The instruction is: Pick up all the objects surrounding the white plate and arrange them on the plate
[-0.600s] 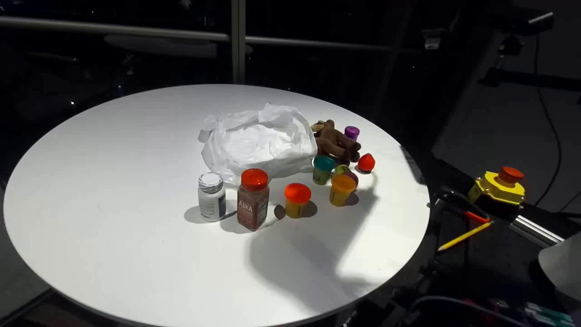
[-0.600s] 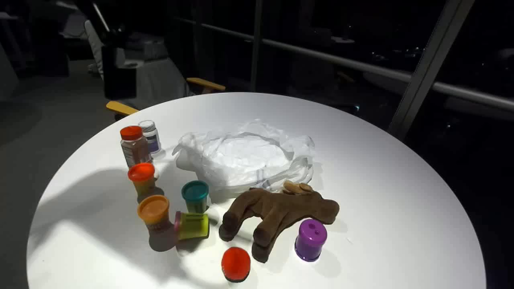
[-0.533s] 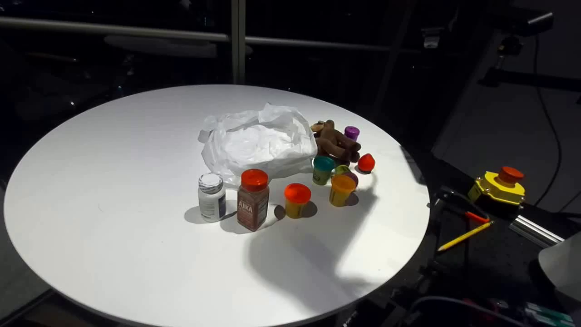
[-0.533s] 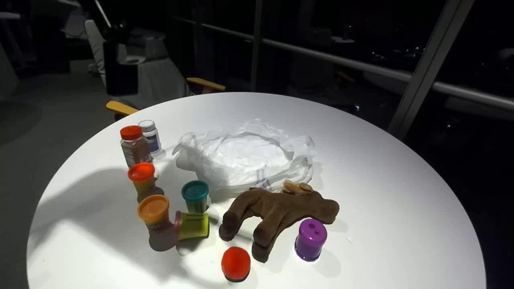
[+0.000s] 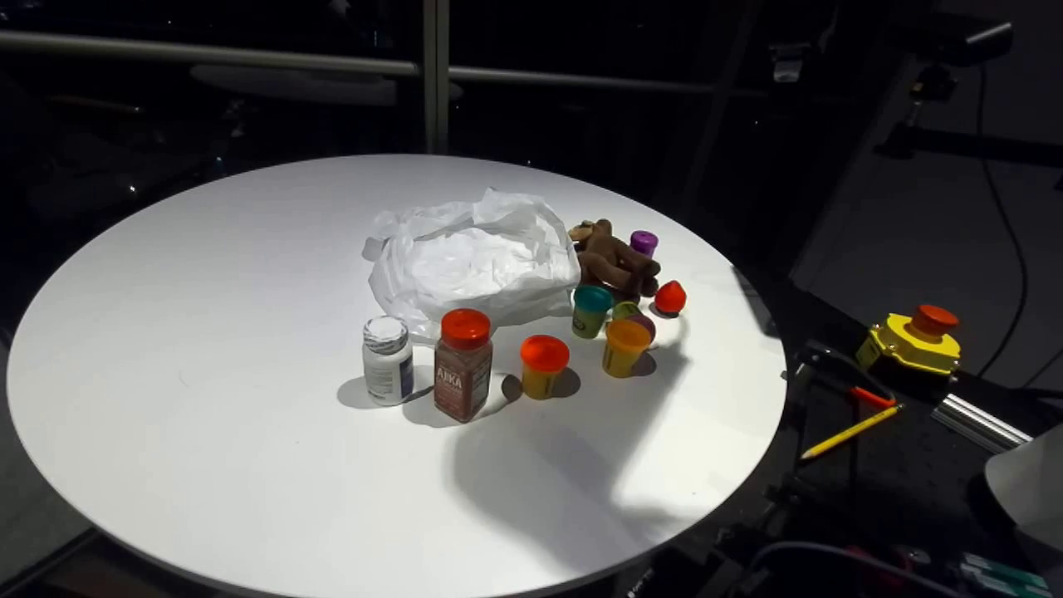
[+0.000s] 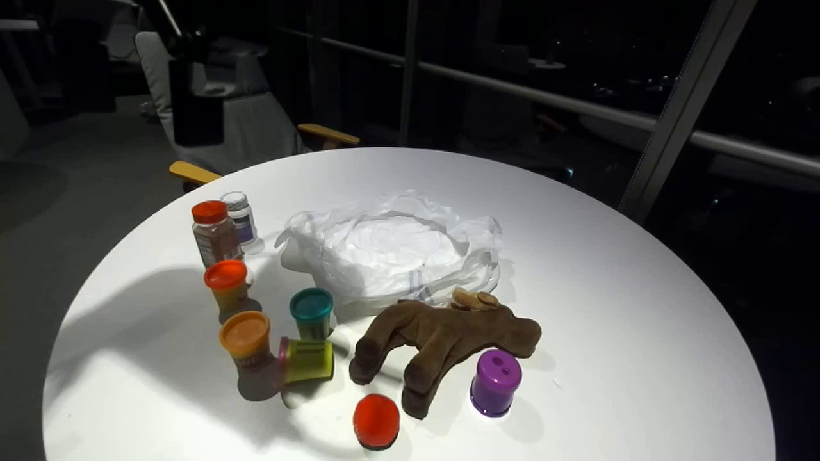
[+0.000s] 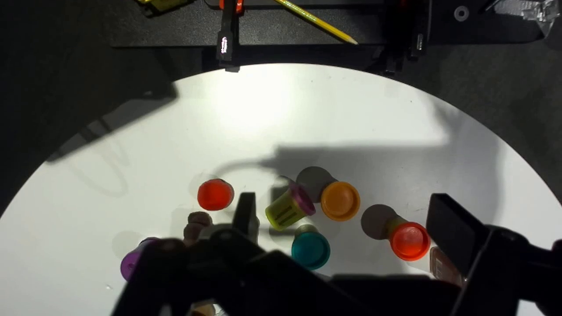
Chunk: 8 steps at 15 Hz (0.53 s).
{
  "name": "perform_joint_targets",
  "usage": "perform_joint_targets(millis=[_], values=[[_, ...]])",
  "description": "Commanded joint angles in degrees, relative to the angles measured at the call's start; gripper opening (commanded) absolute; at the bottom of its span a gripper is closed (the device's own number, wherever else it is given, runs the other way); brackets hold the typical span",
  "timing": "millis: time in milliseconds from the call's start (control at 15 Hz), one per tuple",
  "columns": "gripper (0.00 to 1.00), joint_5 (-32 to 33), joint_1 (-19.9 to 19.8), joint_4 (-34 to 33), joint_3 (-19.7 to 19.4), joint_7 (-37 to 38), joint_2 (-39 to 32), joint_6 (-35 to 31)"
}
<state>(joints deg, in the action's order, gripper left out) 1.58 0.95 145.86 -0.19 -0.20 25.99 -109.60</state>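
The gripper (image 7: pixel 344 210) has its fingers (image 7: pixel 452 232) spread wide with nothing in their hold, well above the round white tabletop (image 5: pixel 166 374) that bears the white plate (image 6: pixel 391 243); in the wrist view, the orange-lidded tub (image 7: pixel 340 201) and the teal-lidded tub (image 7: pixel 311 250) show between them. The plate is shallow, its thin, glossy rim crumpled into folds like film. Just beside it lies a brown plush toy (image 6: pixel 442 333), soft and long-limbed; whether it touches the rim cannot be told. The teal-lidded tub stands upright near the plate. Farther from it, a yellow-green tub (image 6: pixel 309 360) lies on its side, and the orange-lidded tub and a red-lidded tub (image 6: pixel 227 285) stand upright. Also near the plate stand a smooth white bottle (image 5: pixel 388 365) and a red-capped jar (image 5: pixel 462 374), squared, with see-through walls and reddish-brown contents. Beyond the plush toy from the plate are a rounded red piece (image 5: pixel 671 297), tapering to a point, and a glossy purple piece (image 6: pixel 496 382) with holes in its top, both between plate and tabletop edge. On the plate's side opposite the plush toy, smooth tabletop stretches wide to its edge.
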Motion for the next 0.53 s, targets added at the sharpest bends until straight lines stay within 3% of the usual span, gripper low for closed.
perform_joint_targets(millis=[0,133,467], values=[[1.00,-0.09,-0.22,-0.06,0.22,-0.06,-0.01,0.08],[1.00,-0.09,-0.22,-0.06,0.22,-0.06,-0.01,0.08],[1.00,-2.38,2.53,-3.11,4.27,4.69,-8.72,-5.30]])
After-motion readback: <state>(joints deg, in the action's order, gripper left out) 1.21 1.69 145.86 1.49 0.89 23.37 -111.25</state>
